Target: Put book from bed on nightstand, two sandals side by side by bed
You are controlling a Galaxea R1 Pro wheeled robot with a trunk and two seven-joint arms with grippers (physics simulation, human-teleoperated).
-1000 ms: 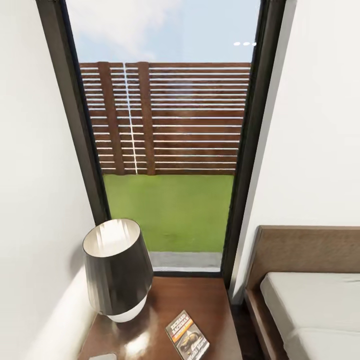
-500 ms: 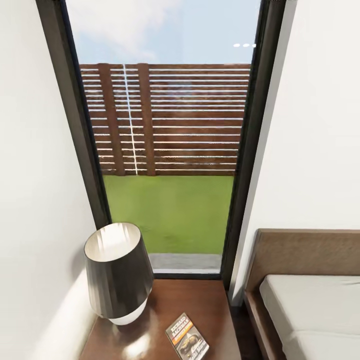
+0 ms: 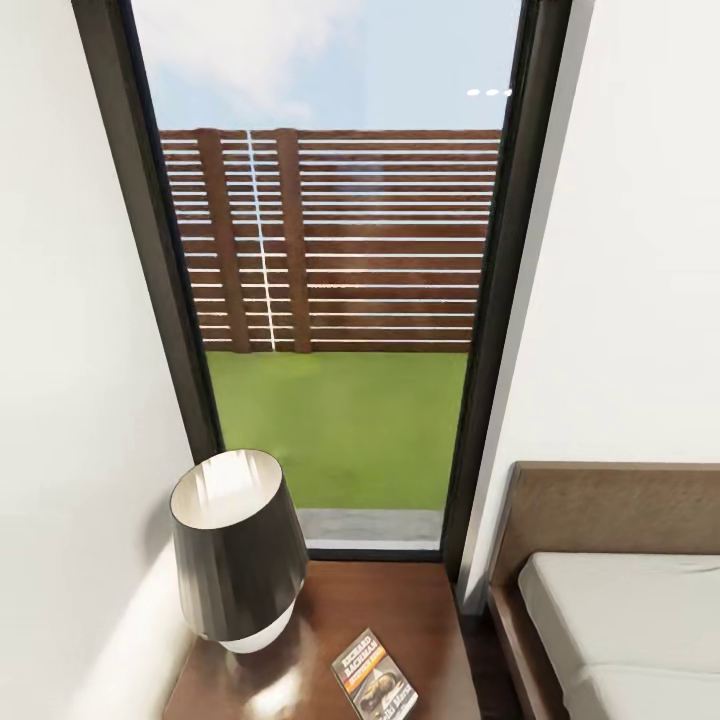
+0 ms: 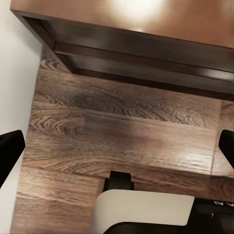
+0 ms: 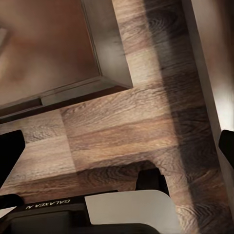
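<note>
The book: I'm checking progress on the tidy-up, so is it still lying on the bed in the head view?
No, the book lies on the nightstand beside the lamp.

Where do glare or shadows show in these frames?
Head view: bright sheen on the nightstand top beside the lamp; the book cover stays readable. Left wrist view: a glare patch on the nightstand's top, dark shadow beneath its edge. Right wrist view: shadow bands across the floor.

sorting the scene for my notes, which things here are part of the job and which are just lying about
Part of the job:
- small dark paperback book, lying on the nightstand
- dark brown glossy wooden nightstand
- pale grey mattress bed with brown headboard

Just there:
- black-shaded table lamp
- tall dark-framed window
</note>
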